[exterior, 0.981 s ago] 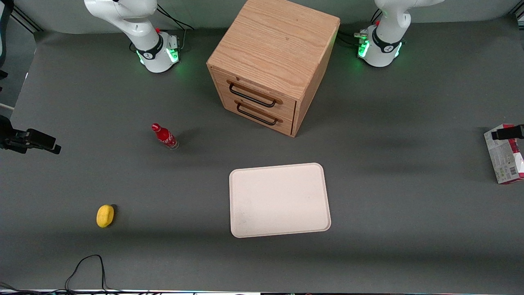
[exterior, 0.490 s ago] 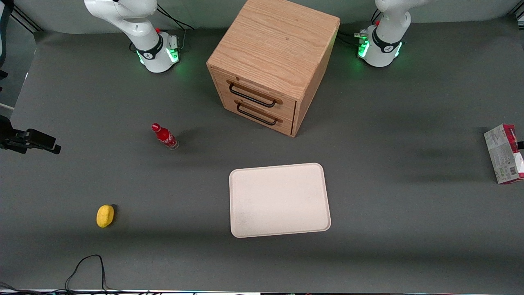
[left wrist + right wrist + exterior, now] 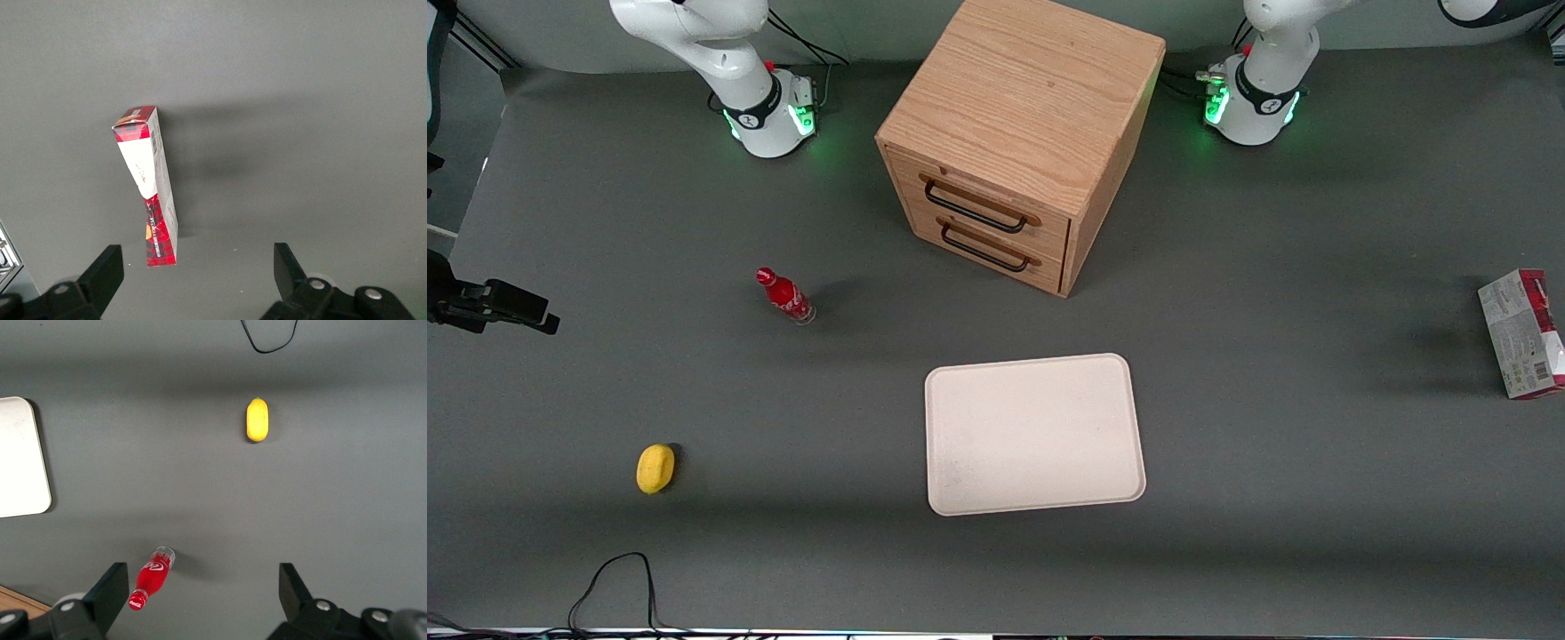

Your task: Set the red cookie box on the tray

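Observation:
The red cookie box (image 3: 1522, 333) stands on a narrow edge on the grey table, at the working arm's end, its pale barcode face showing. The cream-white tray (image 3: 1034, 434) lies flat near the table's middle, nearer the front camera than the cabinet, with nothing on it; its corner also shows as the tray (image 3: 20, 457). In the left wrist view my gripper (image 3: 197, 275) hangs high above the table, open, with nothing between its black fingertips (image 3: 107, 267). The cookie box (image 3: 148, 187) sits below it, closer to one finger and touching neither. The gripper is outside the front view.
A wooden two-drawer cabinet (image 3: 1018, 133) stands at the back middle. A small red bottle (image 3: 784, 296) and a yellow object (image 3: 655, 468) lie toward the parked arm's end. A black cable (image 3: 618, 578) loops at the front edge.
A dark part of the gripper that overlapped the cookie box in the front view has left that view. Its shadow on the table moved toward the box. The box has not moved.

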Controlling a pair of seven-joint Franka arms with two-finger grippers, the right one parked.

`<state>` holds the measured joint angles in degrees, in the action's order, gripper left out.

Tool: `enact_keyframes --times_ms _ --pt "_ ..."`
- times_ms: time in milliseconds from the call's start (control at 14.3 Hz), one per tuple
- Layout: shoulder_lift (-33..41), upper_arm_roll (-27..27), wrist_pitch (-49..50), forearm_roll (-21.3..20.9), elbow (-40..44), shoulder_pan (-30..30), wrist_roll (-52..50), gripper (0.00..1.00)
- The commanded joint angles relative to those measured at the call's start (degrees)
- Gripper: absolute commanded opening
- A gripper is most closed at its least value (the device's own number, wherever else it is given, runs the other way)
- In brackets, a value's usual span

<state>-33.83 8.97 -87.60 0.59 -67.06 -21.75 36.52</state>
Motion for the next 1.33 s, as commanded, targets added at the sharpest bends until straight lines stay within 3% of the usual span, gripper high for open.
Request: enact_keyframes --times_ms 0,210,350,841,1261 --pt "-1.06 -0.09 -0.64 -0.33 0.35 -1.52 1.8 1.0" --pt "-1.15 -0.09 -2.3 -0.67 -2.09 -1.89 1.19 1.0" --pt "-0.63 0.0 -11.05 -3.12 -8.48 -2.15 1.1 1.0" --pt "-1.06 -0.09 -31.11 -2.96 -23.62 -4.78 1.1 1.0" --pt "-3.17 -0.09 -32.54 -2.79 -24.17 -4.88 1.01 1.0"
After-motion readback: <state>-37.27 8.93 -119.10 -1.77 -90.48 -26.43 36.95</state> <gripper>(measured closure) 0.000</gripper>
